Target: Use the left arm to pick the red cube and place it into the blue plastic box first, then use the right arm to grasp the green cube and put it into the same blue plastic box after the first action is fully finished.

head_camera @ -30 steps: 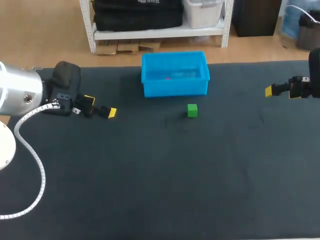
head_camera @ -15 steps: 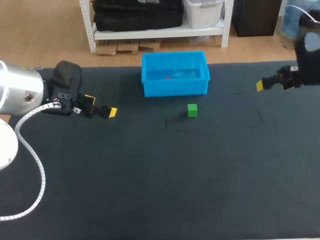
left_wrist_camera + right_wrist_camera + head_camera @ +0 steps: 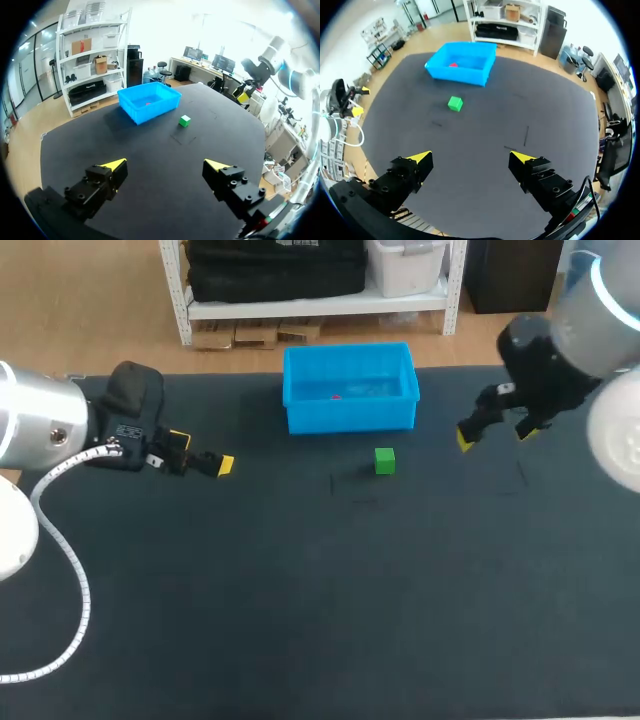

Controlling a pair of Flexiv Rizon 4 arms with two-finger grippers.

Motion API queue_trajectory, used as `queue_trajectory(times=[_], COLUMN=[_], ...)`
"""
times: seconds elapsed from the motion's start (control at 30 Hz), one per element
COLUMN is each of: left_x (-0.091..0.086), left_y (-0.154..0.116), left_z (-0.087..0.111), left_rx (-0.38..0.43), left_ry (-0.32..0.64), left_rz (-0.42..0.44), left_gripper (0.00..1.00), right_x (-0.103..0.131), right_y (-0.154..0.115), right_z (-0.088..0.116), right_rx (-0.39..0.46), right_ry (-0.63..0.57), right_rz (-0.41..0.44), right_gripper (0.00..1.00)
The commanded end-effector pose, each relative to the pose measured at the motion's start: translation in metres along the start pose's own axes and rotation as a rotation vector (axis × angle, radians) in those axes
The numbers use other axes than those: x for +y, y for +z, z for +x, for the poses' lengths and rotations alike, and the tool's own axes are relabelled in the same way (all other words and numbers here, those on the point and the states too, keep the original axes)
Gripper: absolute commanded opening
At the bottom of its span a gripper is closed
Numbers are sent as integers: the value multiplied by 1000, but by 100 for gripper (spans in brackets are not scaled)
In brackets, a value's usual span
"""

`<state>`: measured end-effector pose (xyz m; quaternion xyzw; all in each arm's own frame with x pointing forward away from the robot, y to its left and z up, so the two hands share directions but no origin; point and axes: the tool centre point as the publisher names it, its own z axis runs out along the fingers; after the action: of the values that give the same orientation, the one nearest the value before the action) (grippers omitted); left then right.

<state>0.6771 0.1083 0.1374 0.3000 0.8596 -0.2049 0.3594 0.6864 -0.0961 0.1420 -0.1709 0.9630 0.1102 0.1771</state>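
Left gripper [image 3: 201, 452]: parked over the left part of the table [image 3: 300, 620], fingers spread wide, nothing between them. Well apart from both cubes.

Box [image 3: 350, 421]: at the far edge, middle. Red cube [image 3: 335, 396] lies inside, on the floor of the box. Step one reads as done.

Green cube [image 3: 385, 461]: on the table just in front of the box, toward its right half, not touching it. It sits flat on one face.
- Handling (judgement): small rigid block, probably light. Flat faces should give the pads good purchase. A one-sided nudge would likely slide it on the mat, so both fingers should meet it together.
- Grip: from above, on two opposite side faces, pads low on the cube.
- Orientation: no long axis. Its sides look roughly parallel to the box's front wall, so either pair of faces will do.

Right gripper [image 3: 495, 435]: above the table, right of the green cube and near it, not over it. Fingers stand wide apart and empty. From its wrist view the cube lies ahead, with the box beyond.
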Motion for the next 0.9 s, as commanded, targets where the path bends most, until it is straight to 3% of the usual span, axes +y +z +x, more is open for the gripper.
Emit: queue_trajectory(times=[0.03,0.1,0.83,0.9], left_x=[1,1,1,1], left_y=[-1,-1,-1,-1], left_z=[2,2,2,2], left_rx=[-10,-10,-10,-10], left_ry=[2,2,2,2], left_rz=[8,8,8,8], left_gripper=[100,100,100,100], right_x=[8,9,9,17], right_y=[15,15,15,23], right_z=[-6,-5,-5,-9], right_rx=[35,49,49,84], right_ry=[4,-9,-9,5], right_rz=[45,11,11,30], right_gripper=[100,100,100,100])
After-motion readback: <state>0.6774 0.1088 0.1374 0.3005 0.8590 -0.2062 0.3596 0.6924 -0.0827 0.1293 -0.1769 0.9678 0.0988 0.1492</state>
